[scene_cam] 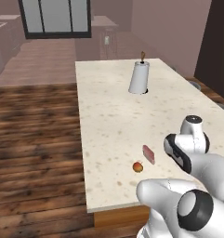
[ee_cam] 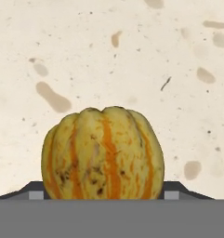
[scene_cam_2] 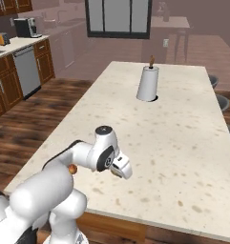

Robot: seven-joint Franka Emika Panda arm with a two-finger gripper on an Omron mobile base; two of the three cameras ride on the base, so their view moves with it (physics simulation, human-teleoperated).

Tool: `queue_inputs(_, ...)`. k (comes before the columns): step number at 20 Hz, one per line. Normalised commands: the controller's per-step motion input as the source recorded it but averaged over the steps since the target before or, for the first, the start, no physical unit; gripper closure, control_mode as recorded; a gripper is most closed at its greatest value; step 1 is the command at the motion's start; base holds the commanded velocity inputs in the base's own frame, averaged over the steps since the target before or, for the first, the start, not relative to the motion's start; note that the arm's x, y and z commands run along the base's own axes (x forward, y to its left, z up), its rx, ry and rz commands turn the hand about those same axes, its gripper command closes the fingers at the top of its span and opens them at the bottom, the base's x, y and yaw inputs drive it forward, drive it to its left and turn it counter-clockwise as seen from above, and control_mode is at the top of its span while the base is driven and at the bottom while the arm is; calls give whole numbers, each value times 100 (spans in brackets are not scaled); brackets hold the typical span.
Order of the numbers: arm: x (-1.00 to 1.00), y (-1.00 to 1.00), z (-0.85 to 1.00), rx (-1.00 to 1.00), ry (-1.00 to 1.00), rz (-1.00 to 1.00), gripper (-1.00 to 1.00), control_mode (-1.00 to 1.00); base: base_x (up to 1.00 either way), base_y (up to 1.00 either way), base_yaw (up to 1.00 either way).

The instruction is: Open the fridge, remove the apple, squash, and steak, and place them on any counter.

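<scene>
Hand view presented the squash (ee_cam: 103,153), a rounded, lumpy yellow vegetable with orange stripes and dark speckles, at the 6 o'clock part of the frame. It sat between the two dark finger tips (ee_cam: 35,191) of the gripper (ee_cam: 103,194), whose ends showed just beside its lower flanks at 7 and 5 o'clock. The jaws stood wide apart, spanning the width of the squash; whether the tips pressed against it or stood clear could not be told. Behind the squash lay the counter (ee_cam: 132,56), a pale beige speckled stone top with brown flecks. Whether the squash rested on the stone or hung above it could not be told.

Left base view placed the steak (scene_cam: 148,154), a small flat pinkish-red slab with a paler edge, on the counter (scene_cam: 113,116) near its closest edge. The apple (scene_cam: 138,167), a small round red-orange fruit, lay near the steak at its 7 o'clock, apart from it. The white arm (scene_cam: 192,148) with dark joints rose at 4 o'clock, just beside the steak. A white cone-shaped holder with a brown top (scene_cam: 139,76) stood upright at 12 o'clock on the far part of the counter, well apart from both foods. Dark wooden plank flooring (scene_cam: 34,139) extended at 9 o'clock.
</scene>
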Motion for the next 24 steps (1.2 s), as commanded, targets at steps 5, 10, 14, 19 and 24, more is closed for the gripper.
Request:
queue_inputs(5, 8, -13, -40, 4, 0, 0, 100, -100, 0, 0, 0)
queue_inputs(10, 0, -7, -40, 3, 0, 0, 100, -100, 0, 0, 0)
queue_inputs(14, 0, 0, -39, 0, 0, 0, -100, -100, 0, 0, 0)
queue_inputs(19, 1, 0, -17, 0, 0, 0, -100, -100, 0, 0, 0)
queue_inputs(24, 0, 0, 4, 0, 3, 0, -100, -100, 0, 0, 0)
